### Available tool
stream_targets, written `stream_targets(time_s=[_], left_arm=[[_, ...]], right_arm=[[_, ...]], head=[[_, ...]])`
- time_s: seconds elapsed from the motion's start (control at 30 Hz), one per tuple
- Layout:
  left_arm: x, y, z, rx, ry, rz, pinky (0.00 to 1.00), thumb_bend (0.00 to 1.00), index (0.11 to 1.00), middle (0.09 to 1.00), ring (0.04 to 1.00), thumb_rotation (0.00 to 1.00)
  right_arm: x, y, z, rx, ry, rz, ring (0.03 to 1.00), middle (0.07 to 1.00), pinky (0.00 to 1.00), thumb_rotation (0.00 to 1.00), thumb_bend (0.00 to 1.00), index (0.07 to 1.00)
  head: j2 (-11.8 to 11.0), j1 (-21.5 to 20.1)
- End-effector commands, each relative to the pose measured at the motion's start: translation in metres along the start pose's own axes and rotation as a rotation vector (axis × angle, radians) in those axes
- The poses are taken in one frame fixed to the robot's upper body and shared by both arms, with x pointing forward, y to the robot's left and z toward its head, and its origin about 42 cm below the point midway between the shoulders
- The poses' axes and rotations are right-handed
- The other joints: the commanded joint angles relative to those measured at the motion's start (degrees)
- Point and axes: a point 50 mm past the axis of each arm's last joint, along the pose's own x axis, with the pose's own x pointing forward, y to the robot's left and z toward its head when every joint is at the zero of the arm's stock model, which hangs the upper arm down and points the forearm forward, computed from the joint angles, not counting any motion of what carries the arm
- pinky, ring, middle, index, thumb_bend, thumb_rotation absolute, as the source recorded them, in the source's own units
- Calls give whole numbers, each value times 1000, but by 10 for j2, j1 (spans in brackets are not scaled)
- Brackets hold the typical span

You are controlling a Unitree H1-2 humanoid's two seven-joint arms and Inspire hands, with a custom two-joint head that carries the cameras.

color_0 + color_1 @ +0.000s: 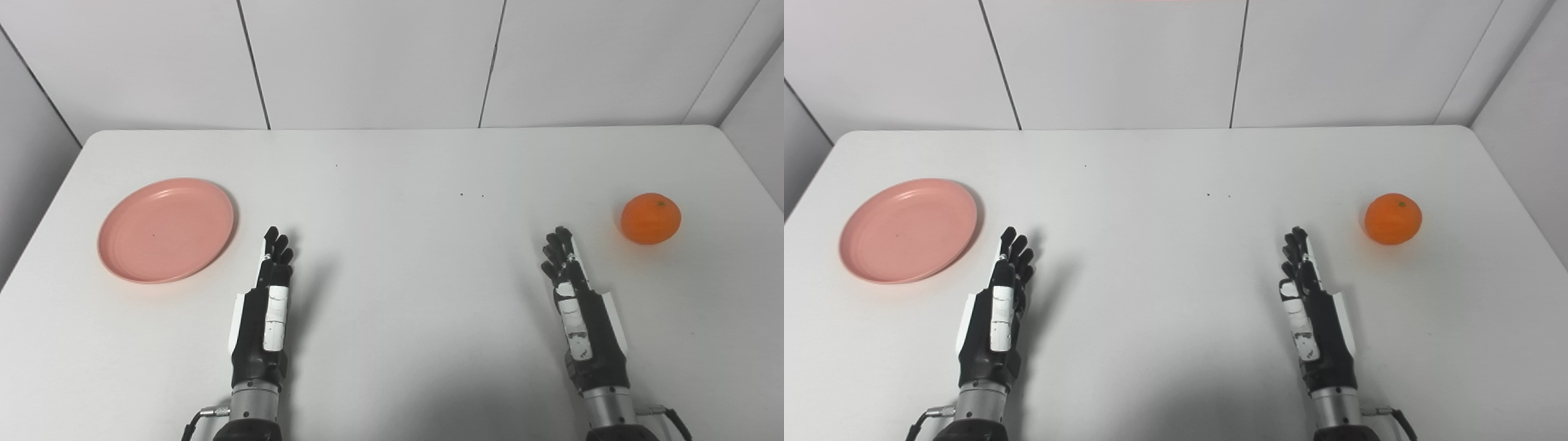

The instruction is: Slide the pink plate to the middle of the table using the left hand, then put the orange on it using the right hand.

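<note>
Pink plate (166, 229) sits far left on the white table (392, 165), orange (650, 218) far right, and between them the left hand (267, 312) and right hand (579, 312) hover empty, fingers extended.

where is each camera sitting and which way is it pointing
Left eye view: on the robot's head, looking down and forward over the white table toward the panelled wall; both forearms rise from the bottom edge, left hand and right hand, fingers extended, holding nothing.
Right eye view: beside it, a little to the right, same downward aim; the scene sits further left in the picture.
Shared: the pink plate on the table's left, the orange on its right, both untouched, hands between them.
</note>
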Motion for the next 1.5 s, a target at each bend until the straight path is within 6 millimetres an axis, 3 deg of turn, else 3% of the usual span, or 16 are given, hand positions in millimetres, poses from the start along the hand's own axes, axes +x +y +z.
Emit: stream_targets(time_s=[0.0,0.33,0.77,0.9,1.47], left_arm=[[-97,24,-36,70,146,69,999,948,1000,991,980,1000],[-93,7,-56,89,135,73,919,983,978,950,933,1000],[-89,-3,-67,108,126,66,819,978,935,920,898,1000],[-88,-5,-73,111,135,64,812,979,932,918,896,1000],[-87,-10,-78,107,125,66,784,932,910,903,879,1000]], right_arm=[[-21,-9,-17,8,0,-29,987,979,984,1000,943,994],[-29,-31,-38,-5,17,-20,1000,983,1000,1000,925,1000],[-31,-44,-54,7,17,-12,1000,988,1000,1000,884,1000],[-31,-46,-60,12,29,-11,1000,992,1000,1000,891,1000],[-30,-50,-64,19,38,-14,1000,998,1000,1000,907,1000]], head=[[-13,16],[-75,98],[-111,131],[-134,140],[-146,158]])
